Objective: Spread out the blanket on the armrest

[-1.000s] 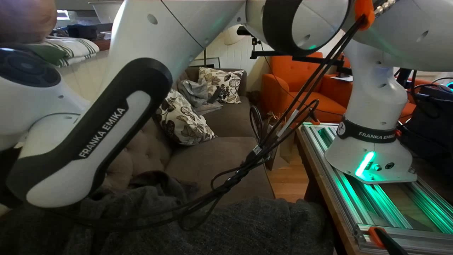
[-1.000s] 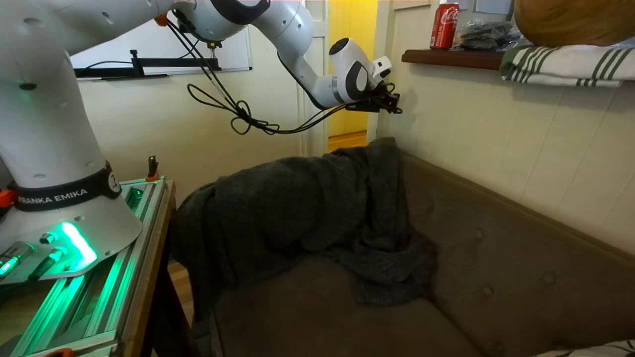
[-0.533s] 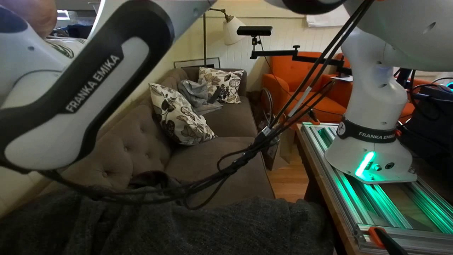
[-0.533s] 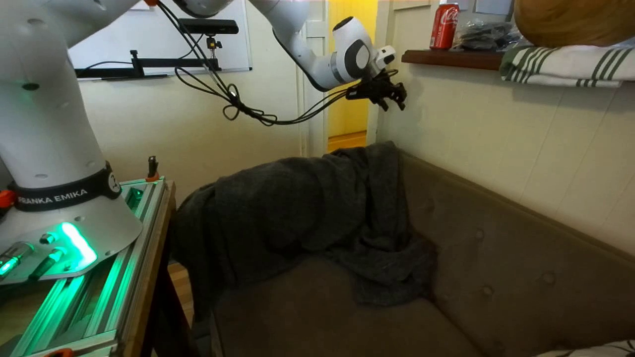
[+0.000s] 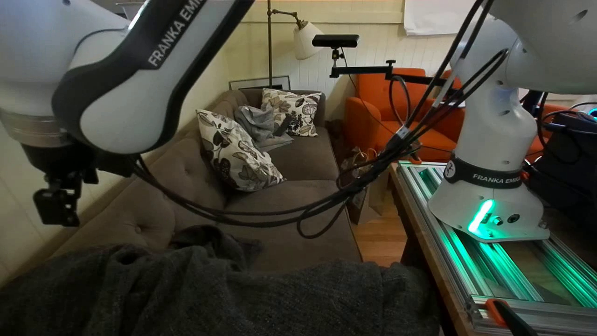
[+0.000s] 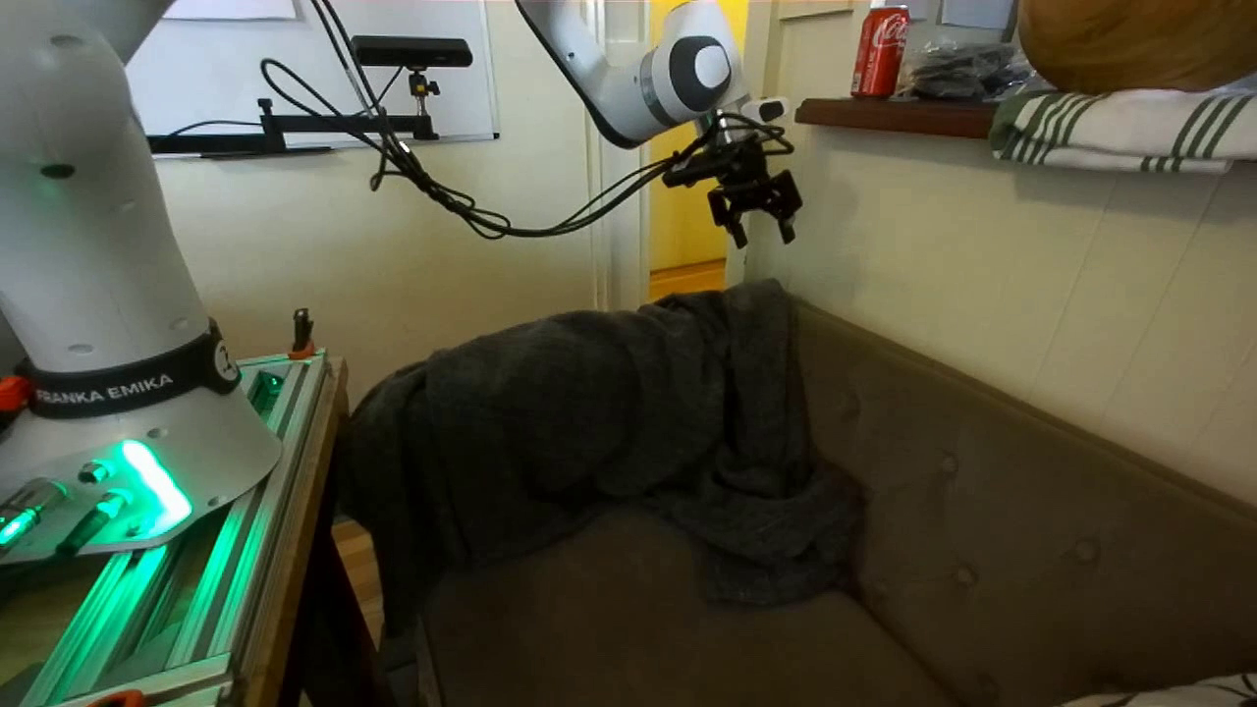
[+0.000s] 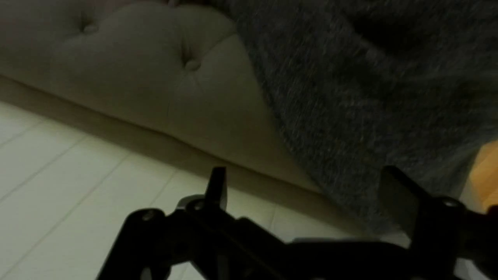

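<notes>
- Lettering [image 5: 176,32] along the dark strip of the arm [image 5: 135,107] reads FRANKA EMI in an exterior view, then runs off the top edge.
- The black band [image 6: 128,388] round the arm's base carries FRANKA EMIKA in both exterior views, an end letter partly lost on the curve.
- A red can [image 6: 880,54] on the wooden shelf [image 6: 894,116] shows Coca-Cola in white script; a folded cloth with green stripes [image 6: 1120,133] lies near it.
- The blanket [image 6: 589,412] lies rumpled over the armrest, hiding it from sight. One end is bunched on the seat against the tufted backrest [image 6: 992,501]; the opposite end hangs just beside the workbench [image 6: 300,530], touching or not I cannot tell.
- The gripper [image 6: 763,238] points down with its jaws spread well apart, above the blanket's end by the backrest, air between fingertips and cloth.
- In the wrist view the blanket's edge slants across the backrest toward the pale wall [image 7: 78,202].
- The shelf's end is near the gripper in an exterior view; their depth apart is hard to judge.
- Cables [image 5: 373,175] sag in a long curve over the seat.
- A strip of wood floor [image 5: 380,228] separates seat and workbench.
</notes>
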`<state>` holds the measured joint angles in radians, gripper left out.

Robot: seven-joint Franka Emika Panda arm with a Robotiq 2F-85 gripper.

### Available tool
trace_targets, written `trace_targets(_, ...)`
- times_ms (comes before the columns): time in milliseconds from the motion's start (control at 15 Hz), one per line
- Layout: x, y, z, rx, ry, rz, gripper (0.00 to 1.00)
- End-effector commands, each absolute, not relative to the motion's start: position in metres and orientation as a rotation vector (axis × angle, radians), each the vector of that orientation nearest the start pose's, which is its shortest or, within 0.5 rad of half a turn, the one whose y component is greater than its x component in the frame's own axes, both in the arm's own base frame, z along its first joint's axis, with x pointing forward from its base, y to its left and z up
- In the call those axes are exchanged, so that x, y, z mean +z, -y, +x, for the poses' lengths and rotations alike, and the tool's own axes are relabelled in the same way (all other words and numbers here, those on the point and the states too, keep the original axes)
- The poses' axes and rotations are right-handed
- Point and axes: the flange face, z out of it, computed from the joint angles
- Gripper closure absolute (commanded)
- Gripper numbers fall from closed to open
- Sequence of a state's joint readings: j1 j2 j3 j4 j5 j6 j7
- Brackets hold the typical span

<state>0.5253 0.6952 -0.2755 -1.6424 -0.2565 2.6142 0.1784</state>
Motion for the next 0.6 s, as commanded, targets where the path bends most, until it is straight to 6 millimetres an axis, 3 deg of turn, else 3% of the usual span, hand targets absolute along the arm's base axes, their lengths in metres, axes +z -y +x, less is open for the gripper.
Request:
trace_targets(0, 0.248, -0.200, 0.625, -0.386, 0.638, -3.179, 0.00)
trace_targets(133, 0.248, -0.193, 0.606, -0.430, 0.580, -3.086, 0.00)
trace_targets(200, 0.237, -0.206, 0.634, -0.410, 0.596, -3.165, 0.00)
trace_targets(467, 0.237, -0.202, 0.632, -0.413, 0.596, -3.154, 0.00)
trace_targets(533, 0.256, -0.214, 0.631, -0.497, 0.692, -3.105, 0.00)
